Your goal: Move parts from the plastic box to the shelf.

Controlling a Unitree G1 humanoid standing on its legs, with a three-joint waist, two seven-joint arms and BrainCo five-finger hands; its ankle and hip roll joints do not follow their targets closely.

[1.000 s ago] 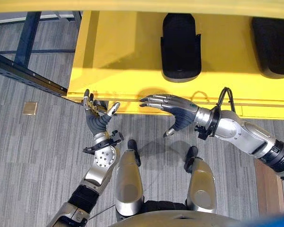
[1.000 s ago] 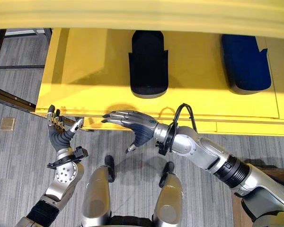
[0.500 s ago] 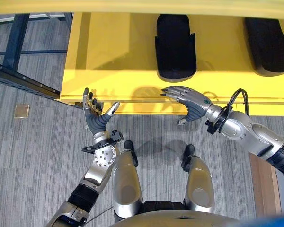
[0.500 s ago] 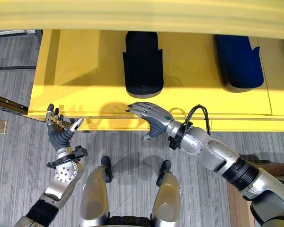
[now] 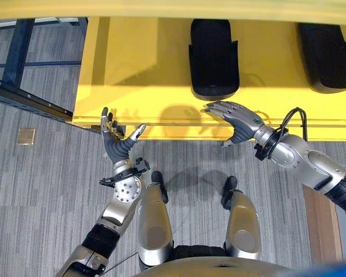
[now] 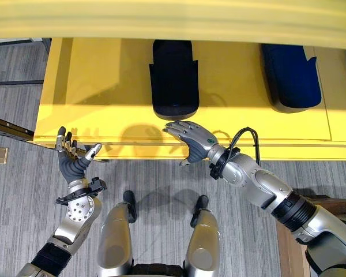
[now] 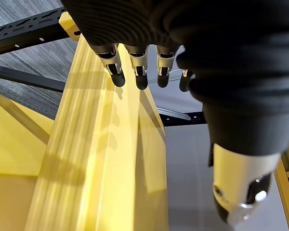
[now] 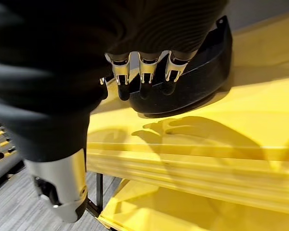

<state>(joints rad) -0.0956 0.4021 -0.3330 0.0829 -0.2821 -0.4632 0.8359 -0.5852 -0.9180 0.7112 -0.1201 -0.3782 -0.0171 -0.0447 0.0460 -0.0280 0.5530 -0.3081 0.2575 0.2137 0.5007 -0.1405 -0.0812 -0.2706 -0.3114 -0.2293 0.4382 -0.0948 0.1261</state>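
Nearest, the left hand [image 5: 120, 145] hangs spread and empty at the yellow shelf's [image 5: 132, 69] front left corner. The right hand [image 6: 193, 139], fingers spread, hovers above the front edge. Farther back lie a black part [image 5: 213, 56], then another part [image 6: 291, 75].

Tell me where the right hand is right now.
The right hand, open and empty, hovers over the front edge of the yellow shelf, just in front of the nearer black part in both eye views.
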